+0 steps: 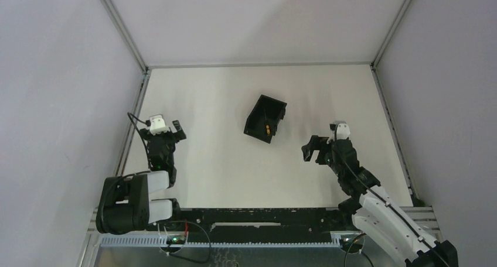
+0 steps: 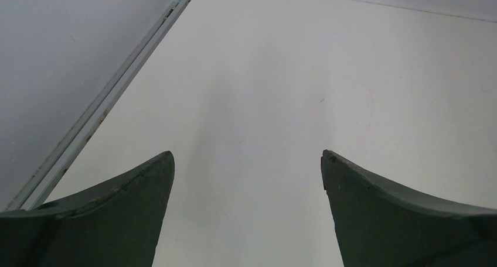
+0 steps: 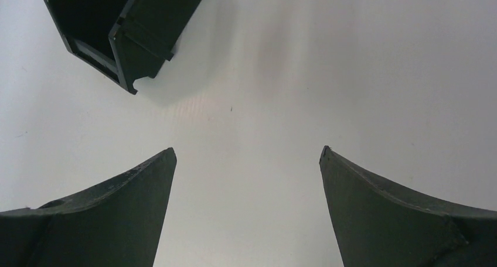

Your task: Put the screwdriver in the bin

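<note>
The black bin [image 1: 265, 118] stands near the middle of the table, turned at an angle. The screwdriver [image 1: 267, 128] lies inside it; only its orange-yellow handle shows as a small spot. My right gripper [image 1: 313, 149] is open and empty, to the right of the bin and nearer the front. In the right wrist view the bin [image 3: 126, 30] sits at the upper left, beyond the open right gripper [image 3: 247, 153]; the screwdriver is hidden there. My left gripper [image 1: 173, 128] is open and empty at the left side, far from the bin. The left wrist view shows the open left gripper [image 2: 247, 154] over bare table.
Grey walls enclose the table on three sides. A metal rail [image 1: 133, 120] runs along the left edge, close to the left gripper, and shows in the left wrist view [image 2: 99, 109]. Another rail [image 1: 391, 129] runs along the right edge.
</note>
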You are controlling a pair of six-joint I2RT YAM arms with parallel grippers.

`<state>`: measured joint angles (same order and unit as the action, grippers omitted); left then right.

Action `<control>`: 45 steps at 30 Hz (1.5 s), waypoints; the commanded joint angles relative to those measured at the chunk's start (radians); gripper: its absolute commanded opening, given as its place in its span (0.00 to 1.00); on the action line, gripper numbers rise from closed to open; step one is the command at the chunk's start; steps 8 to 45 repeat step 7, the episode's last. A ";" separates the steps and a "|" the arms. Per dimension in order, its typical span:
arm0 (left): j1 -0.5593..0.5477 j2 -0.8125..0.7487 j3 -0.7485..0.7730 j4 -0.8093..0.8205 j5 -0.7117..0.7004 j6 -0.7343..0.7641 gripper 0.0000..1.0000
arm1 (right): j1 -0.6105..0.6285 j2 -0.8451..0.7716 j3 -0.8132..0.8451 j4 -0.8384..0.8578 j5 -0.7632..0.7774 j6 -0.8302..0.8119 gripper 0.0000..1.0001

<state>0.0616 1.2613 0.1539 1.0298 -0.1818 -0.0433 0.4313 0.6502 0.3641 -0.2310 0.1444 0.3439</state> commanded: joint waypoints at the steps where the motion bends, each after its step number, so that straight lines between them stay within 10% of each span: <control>1: -0.006 -0.002 0.038 0.030 -0.007 0.016 1.00 | -0.006 -0.058 -0.055 0.146 -0.004 0.036 1.00; 45: -0.005 -0.002 0.038 0.030 -0.008 0.016 1.00 | -0.020 -0.077 -0.079 0.173 -0.107 0.003 1.00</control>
